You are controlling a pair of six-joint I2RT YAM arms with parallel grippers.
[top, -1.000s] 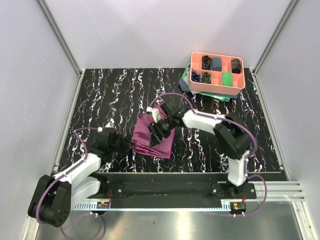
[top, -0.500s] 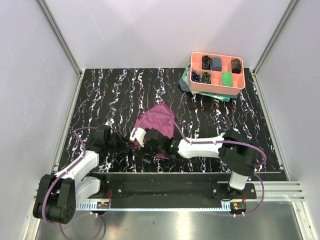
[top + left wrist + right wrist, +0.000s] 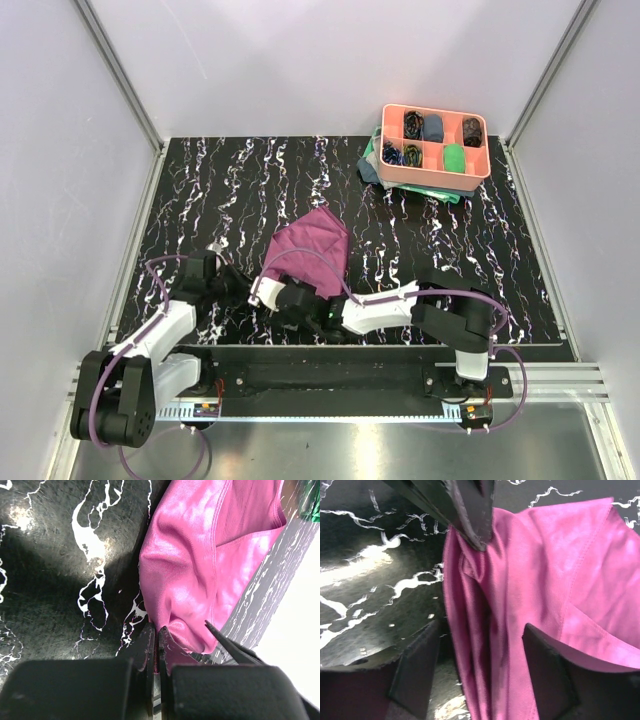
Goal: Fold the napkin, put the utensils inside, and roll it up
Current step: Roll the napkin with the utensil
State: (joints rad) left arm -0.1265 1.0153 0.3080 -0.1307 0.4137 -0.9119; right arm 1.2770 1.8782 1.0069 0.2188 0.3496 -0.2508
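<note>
The plum-purple napkin [image 3: 310, 245] lies crumpled in the middle of the black marbled table, its near corner drawn toward the left arm. My left gripper [image 3: 246, 288] is shut on that corner; in the left wrist view a thin fold of the napkin [image 3: 210, 555] is pinched between the closed fingers of the left gripper [image 3: 156, 630]. My right gripper [image 3: 272, 296] sits right beside it, low over the table. In the right wrist view this right gripper [image 3: 482, 630] is open, its fingers straddling a bunched ridge of the napkin [image 3: 545, 580] without squeezing it. The utensils are out of view.
A coral compartment tray [image 3: 435, 180] with small cloth rolls stands at the far right, on a teal-green cloth [image 3: 372, 165]. Grey walls with metal frame posts close in the table on three sides. Both arms crowd the near-left part of the table.
The right arm swung from above the napkin's middle down to the near corner beside the left gripper. The napkin now lies flatter and stretched toward the far right. The left grip has held.
</note>
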